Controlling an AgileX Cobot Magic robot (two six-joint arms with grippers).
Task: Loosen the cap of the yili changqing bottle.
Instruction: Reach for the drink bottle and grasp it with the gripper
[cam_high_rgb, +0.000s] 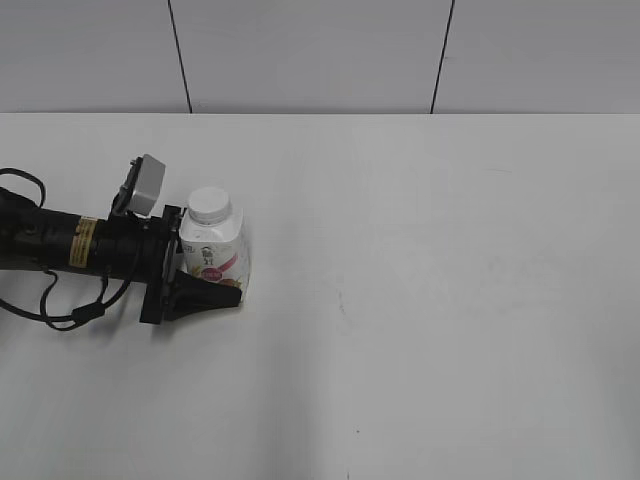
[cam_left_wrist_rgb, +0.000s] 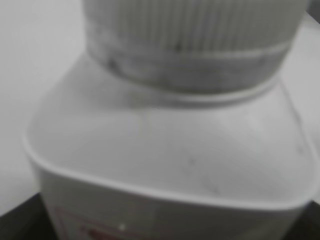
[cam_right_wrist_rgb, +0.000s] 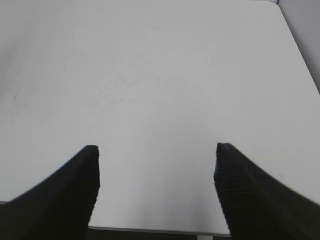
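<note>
The yili changqing bottle (cam_high_rgb: 214, 255) stands upright on the white table at the left, white with a pink-red label. Its white ribbed cap (cam_high_rgb: 210, 205) sits on the neck. My left gripper (cam_high_rgb: 226, 274) reaches in low from the left and is closing around the bottle's body; one black finger lies along its near side and the other is hidden behind it. In the left wrist view the bottle's shoulder (cam_left_wrist_rgb: 165, 150) and the cap (cam_left_wrist_rgb: 190, 30) fill the frame, blurred. My right gripper (cam_right_wrist_rgb: 156, 165) is open and empty over bare table, and is out of the exterior view.
The white table (cam_high_rgb: 450, 300) runs to a grey panelled wall (cam_high_rgb: 320, 55) at the back. The left arm's cable (cam_high_rgb: 60, 310) loops on the table by the left edge. The table's near edge (cam_right_wrist_rgb: 160, 231) shows under the right gripper.
</note>
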